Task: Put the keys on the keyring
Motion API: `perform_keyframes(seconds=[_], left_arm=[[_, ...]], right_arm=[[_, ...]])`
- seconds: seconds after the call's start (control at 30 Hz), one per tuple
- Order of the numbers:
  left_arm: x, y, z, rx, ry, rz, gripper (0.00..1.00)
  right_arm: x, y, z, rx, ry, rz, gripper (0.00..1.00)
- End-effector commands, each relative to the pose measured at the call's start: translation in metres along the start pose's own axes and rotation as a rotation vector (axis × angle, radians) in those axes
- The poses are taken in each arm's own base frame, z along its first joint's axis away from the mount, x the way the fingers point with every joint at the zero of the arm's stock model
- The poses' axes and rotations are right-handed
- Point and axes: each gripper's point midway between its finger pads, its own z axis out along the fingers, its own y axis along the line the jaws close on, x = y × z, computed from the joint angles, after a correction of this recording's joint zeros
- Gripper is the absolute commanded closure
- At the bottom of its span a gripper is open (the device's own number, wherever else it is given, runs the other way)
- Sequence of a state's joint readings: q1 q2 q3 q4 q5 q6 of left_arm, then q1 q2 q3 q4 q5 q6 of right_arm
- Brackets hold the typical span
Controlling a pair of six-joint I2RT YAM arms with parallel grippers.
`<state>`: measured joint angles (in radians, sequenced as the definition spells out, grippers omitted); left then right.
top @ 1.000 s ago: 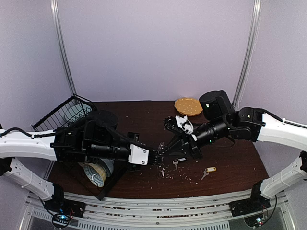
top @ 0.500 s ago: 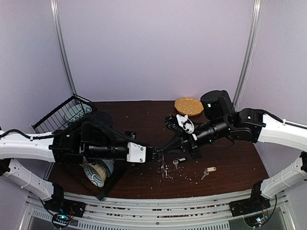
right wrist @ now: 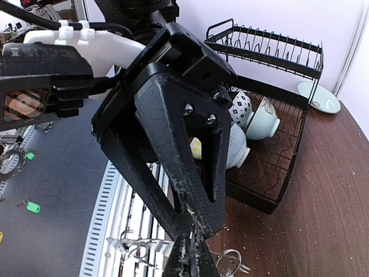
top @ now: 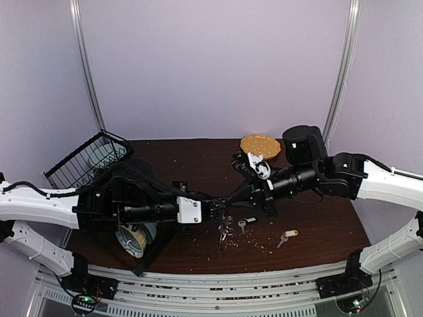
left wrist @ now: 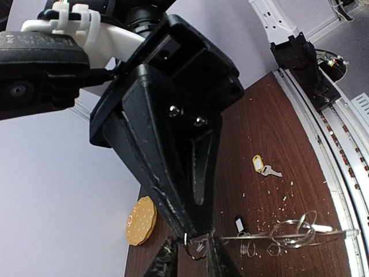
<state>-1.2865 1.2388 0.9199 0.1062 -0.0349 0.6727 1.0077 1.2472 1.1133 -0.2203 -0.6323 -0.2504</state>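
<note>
No brand or writing can be read anywhere. The only labels are the two key tags, both too small to make out. Two keys lie loose on the brown table [top: 198,158] in the lower middle of the top view. The key with the black-and-white tag [top: 244,223] is just right of centre, and the key with the yellow tag [top: 287,236] is farther right, well apart from it. One keyring [top: 225,232], seen as a tangle of thin silver loops, hangs in the air directly below the two gripper tips in that view. The grippers meet tip to tip at the centre of the frame. The right gripper [top: 229,199] has its jaws pressed together to a point. The left gripper [left wrist: 193,262] holds its fingers a little apart at the bottom edge of its own wrist view. A small silver ring [left wrist: 194,247] sits in that gap, right at the right gripper's tip, and I cannot tell whether either gripper clamps it. One round yellow-tan dotted disc [top: 259,146] lies at the table's upper centre. One black wire dish rack [top: 89,157] stands at the left. The right wrist view shows four bowls [right wrist: 262,118] in the rack and one pale dish [right wrist: 314,97] on the table beside it. Pale crumbs [top: 254,243] are scattered around the keys.
</note>
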Motion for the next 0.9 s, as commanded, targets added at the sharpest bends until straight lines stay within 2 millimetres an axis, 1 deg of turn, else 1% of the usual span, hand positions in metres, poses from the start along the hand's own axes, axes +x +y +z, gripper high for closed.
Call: perform_keyframes(seconds=[0.0, 0.07, 0.1, 0.23, 0.27, 0.3, 0.37, 0.43, 0.47, 0.5, 0.53, 0.57, 0.6, 0.67, 0.77, 0.87], left_arm=[[-0.023, 0.021, -0.002, -0.081, -0.089, -0.031, 0.80], [-0.022, 0.021, -0.001, -0.082, -0.087, -0.040, 0.86], [-0.021, 0.021, 0.000, -0.083, -0.079, -0.043, 0.87], [-0.007, 0.022, 0.005, -0.105, -0.015, -0.050, 0.84], [-0.004, 0.023, 0.006, -0.115, 0.001, -0.052, 0.86], [-0.003, 0.025, 0.006, -0.122, 0.010, -0.056, 0.87], [-0.004, 0.026, 0.007, -0.127, 0.007, -0.066, 0.96], [-0.004, 0.027, 0.007, -0.131, 0.007, -0.073, 0.99], [-0.002, 0.027, 0.008, -0.135, 0.015, -0.075, 0.98], [-0.001, 0.027, 0.008, -0.138, 0.024, -0.076, 0.92], [0.001, 0.028, 0.009, -0.145, 0.032, -0.077, 0.83], [0.003, 0.028, 0.009, -0.145, 0.039, -0.078, 0.79], [0.003, 0.029, 0.009, -0.147, 0.041, -0.078, 0.79], [0.003, 0.031, 0.009, -0.156, 0.040, -0.084, 0.85], [0.003, 0.031, 0.010, -0.157, 0.041, -0.086, 0.89], [0.006, 0.031, 0.011, -0.158, 0.053, -0.087, 0.90]], right_arm=[[-0.018, 0.003, -0.004, -0.009, -0.068, -0.017, 1.00], [-0.020, 0.005, -0.006, -0.017, -0.078, -0.023, 1.00], [-0.020, 0.006, -0.006, -0.020, -0.079, -0.024, 1.00], [-0.022, 0.007, -0.007, -0.023, -0.083, -0.029, 1.00], [-0.023, 0.007, -0.007, -0.022, -0.085, -0.028, 1.00], [-0.023, 0.007, -0.008, -0.023, -0.086, -0.029, 1.00], [-0.023, 0.008, -0.008, -0.026, -0.087, -0.029, 1.00], [-0.023, 0.008, -0.008, -0.027, -0.087, -0.029, 1.00], [-0.024, 0.009, -0.008, -0.029, -0.089, -0.031, 1.00], [-0.024, 0.009, -0.008, -0.031, -0.091, -0.033, 1.00], [-0.024, 0.009, -0.009, -0.030, -0.092, -0.033, 1.00], [-0.024, 0.009, -0.009, -0.031, -0.091, -0.032, 1.00], [-0.024, 0.009, -0.009, -0.032, -0.092, -0.032, 1.00], [-0.024, 0.010, -0.009, -0.032, -0.092, -0.032, 1.00], [-0.025, 0.010, -0.010, -0.035, -0.093, -0.034, 1.00], [-0.026, 0.011, -0.010, -0.036, -0.096, -0.037, 1.00]])
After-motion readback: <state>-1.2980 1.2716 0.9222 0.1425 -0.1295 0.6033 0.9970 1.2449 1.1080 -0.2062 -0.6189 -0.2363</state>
